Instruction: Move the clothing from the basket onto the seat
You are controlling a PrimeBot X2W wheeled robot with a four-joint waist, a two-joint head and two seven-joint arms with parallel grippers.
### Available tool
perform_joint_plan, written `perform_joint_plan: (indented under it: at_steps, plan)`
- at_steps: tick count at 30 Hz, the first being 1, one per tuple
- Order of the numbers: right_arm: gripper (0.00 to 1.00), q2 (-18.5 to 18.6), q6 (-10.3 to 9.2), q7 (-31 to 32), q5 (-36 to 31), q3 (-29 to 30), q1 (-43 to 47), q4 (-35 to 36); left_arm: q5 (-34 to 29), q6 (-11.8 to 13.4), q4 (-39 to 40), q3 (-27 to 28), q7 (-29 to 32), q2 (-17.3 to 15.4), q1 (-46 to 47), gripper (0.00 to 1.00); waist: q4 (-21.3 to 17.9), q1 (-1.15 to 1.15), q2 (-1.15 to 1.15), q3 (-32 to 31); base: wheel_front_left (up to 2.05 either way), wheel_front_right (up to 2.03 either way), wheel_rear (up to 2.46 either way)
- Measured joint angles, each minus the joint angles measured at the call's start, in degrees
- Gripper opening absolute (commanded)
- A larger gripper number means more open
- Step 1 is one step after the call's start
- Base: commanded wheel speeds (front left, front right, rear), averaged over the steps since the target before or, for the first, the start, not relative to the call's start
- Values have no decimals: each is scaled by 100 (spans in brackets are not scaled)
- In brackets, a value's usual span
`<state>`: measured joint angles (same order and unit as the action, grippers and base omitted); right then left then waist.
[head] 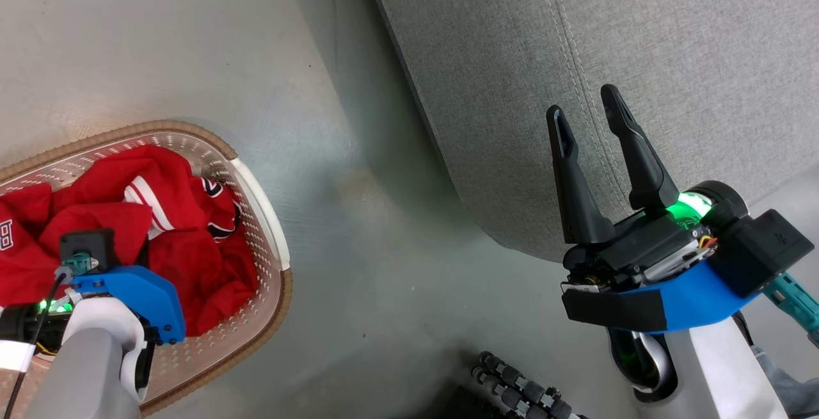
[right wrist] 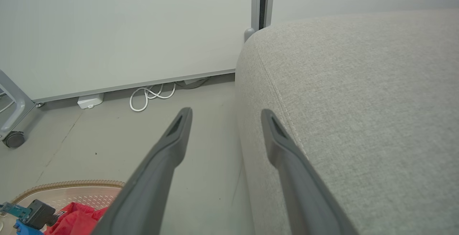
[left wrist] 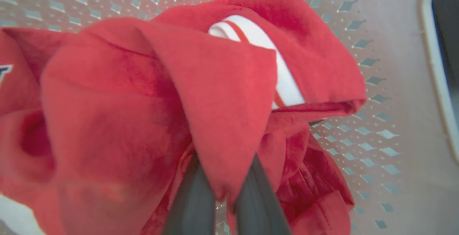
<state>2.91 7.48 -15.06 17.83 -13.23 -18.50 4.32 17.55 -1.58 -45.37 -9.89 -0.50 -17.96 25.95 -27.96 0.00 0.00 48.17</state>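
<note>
**A:** Red fabric, heaped: clothing [head: 185, 240] down in the basket [head: 265, 214], lower left of the head view. None of it visible on the seat [head: 640, 35], upper right.

**B:** Hardly begun, then?

**A:** Seems so. Only a first grasp made. Left gripper [left wrist: 224, 170] pinched tight on a fold of the clothing, lower middle of the left wrist view, with cloth draped over both fingers. Not lifted clear yet, judging by the bulk resting against the perforated wall.

**B:** And the other claw?

**A:** Right gripper [head: 583, 100] spread wide, holding nothing, hovering over the seat's near edge, right of centre in the head view.

**B:** Left to do?

**A:** Nearly everything: raise, carry across, lay down, probably return for a second garment. Hard to tell whether one piece or both caught in that pinch.

**B:** Room for the carry?

**A:** Plenty. Bare floor [head: 358, 214] between basket and seat, straight through the middle of the frame. Brown woven rim to clear first, on the basket's right side. Then up over the seat's rounded, stitched edge.

**B:** Anything to snag on?

**A:** Dark ribbed cable [head: 518, 393] at the bottom middle of the head view, near the lower end of that gap. White cord [right wrist: 150, 95] along the wall, upper left of the right wrist view, well apart from any likely path.
</note>
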Motion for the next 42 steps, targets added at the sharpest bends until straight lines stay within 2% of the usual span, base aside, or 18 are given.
perform_joint_plan:
  at_steps: [9, 18, 29, 42]
  plan:
    - [100, -1, 0, 0, -29, -10, 2, -67, 47, -49, 56, -101, -19, 29, -24, 0, 44, 0, 0, -80, 0, 0, 0]
    - [100, -1, 0, 0, -356, 237, 60, -271, 5, -237, -305, -458, -345, 461, 12, 0, 340, -1, 0, -566, 0, 0, 0]
    - [100, -10, 0, 0, -945, 542, 490, -631, 7, -483, -882, -976, -1078, 1118, 34, 0, 1021, -1, 1, -1834, 0, 0, 0]
    - [100, -9, 0, 1, -1244, 604, 1298, -1066, 226, -564, -770, -1736, -1403, 1473, -23, 0, 1840, -2, 1, -3576, 0, 0, 0]
